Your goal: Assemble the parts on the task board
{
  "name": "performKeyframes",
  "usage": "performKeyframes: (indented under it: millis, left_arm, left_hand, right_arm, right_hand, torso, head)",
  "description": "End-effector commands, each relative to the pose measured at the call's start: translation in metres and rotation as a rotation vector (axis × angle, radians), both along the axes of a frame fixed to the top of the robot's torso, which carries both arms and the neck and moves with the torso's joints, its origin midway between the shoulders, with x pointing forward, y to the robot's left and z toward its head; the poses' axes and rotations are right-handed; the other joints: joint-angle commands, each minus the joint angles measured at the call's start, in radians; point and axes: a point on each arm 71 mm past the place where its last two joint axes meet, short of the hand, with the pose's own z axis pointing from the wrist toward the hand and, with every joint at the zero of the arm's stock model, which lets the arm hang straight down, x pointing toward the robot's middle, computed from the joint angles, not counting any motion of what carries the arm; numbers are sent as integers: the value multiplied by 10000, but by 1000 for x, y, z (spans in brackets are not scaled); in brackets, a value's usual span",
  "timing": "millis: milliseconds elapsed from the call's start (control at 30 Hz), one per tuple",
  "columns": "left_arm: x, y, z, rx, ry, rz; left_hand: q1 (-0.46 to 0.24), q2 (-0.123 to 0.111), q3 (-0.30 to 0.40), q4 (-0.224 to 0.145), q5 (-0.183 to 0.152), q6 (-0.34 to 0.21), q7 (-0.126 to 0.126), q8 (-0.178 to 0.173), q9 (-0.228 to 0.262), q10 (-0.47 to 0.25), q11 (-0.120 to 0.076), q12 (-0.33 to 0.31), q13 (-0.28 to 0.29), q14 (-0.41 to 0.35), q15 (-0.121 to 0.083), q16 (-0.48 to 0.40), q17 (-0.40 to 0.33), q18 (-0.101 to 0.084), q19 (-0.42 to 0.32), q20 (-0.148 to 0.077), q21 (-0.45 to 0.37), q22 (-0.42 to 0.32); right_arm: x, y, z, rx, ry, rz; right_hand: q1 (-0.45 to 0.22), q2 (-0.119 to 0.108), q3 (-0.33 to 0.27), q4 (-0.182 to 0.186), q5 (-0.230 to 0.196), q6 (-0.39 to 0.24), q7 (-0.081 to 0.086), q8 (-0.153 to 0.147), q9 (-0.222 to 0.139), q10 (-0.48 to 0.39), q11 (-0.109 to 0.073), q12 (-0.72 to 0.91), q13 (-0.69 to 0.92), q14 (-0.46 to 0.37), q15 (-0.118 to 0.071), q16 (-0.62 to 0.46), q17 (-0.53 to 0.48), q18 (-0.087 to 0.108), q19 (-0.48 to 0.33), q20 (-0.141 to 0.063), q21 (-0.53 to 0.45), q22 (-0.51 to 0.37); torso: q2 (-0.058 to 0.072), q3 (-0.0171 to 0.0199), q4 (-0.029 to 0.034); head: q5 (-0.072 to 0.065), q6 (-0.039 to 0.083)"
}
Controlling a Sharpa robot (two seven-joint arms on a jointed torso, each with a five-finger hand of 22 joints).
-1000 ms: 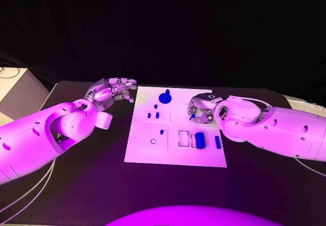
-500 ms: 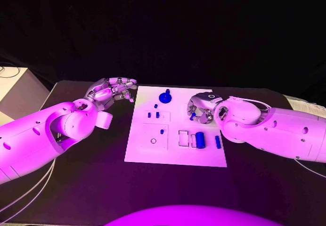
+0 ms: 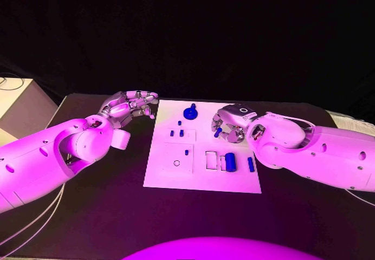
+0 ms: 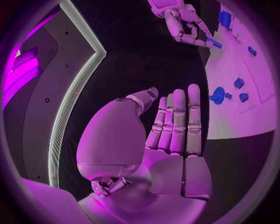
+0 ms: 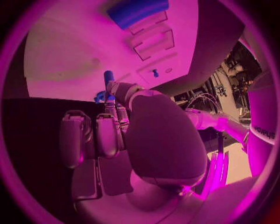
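Head view: the white task board lies in the middle of the black counter, with the two white arms reaching in from either side. The left robot hand hovers over the counter just left of the board's far left corner, fingers loosely curled and holding nothing. The right robot hand is over the right half of the board, its fingers gathered on a small blue peg pinched at the fingertips. On the board, a round blue part with a stem sits near the far edge; a few small blue parts lie left of centre; a larger blue cylinder lies beside white rectangular slots toward the near right, and a slim blue pin lies just right of it. Left wrist view: the left robot hand shows an empty palm with fingers extended side by side and nothing between them; beyond it the task board carries the round blue part and small blue parts, while the right robot hand on the far side holds the blue peg at its fingertips. Right wrist view: the right robot hand pinches the blue peg upright between thumb and fingers above the task board; the blue cylinder lies next to the stepped slots.
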Motion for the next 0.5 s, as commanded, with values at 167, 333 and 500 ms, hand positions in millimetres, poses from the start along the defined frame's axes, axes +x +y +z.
performKeyframes:
  millis: [167, 333, 500]
  left_arm:
    - [-1, -4, 0, -116, -33, -205]
    - [-1, -6, 0, -134, -33, -237]
    - [-1, -7, 1, -149, -36, -266]
  left_hand:
    - [-16, 94, -10, 57, 8, -56, 16, 28, -15, -45, 2, -49, -11, 58, -11, -32, -8, 135, 91, 7, -49, -9]
    - [-31, 102, -20, 84, 8, -62, 14, 31, -20, -53, 2, -52, -14, 60, -9, -33, -7, 135, 97, 10, -64, -19]
    - [-31, 102, -20, 84, 8, -62, 14, 31, -20, -53, 2, -52, -14, 60, -9, -33, -7, 135, 97, 10, -64, -19]
  right_arm:
    - [-17, 19, 19, 521, -538, 708]
    - [-27, 39, 21, 720, -502, 1253]
    - [-37, 60, 18, 901, -399, 1810]
  right_hand:
    - [-173, 55, 62, -46, -65, 114, -2, 43, 30, 963, -456, 263, 631, 220, -83, 56, 35, -202, 252, -75, 87, 779]
    - [-179, 54, 69, -54, -64, 114, -1, 43, 32, 964, -456, 264, 635, 218, -85, 52, 23, -198, 244, -75, 69, 763]
    - [-197, 52, 96, -83, -51, 106, 5, 37, 35, 959, -453, 259, 646, 213, -89, 44, 3, -196, 238, -73, 65, 762]
  torso:
    - [24, -5, -13]
    - [18, -2, 3]
    - [16, -15, 13]
  head:
    - [81, 22]
    - [200, -17]
    - [256, -56]
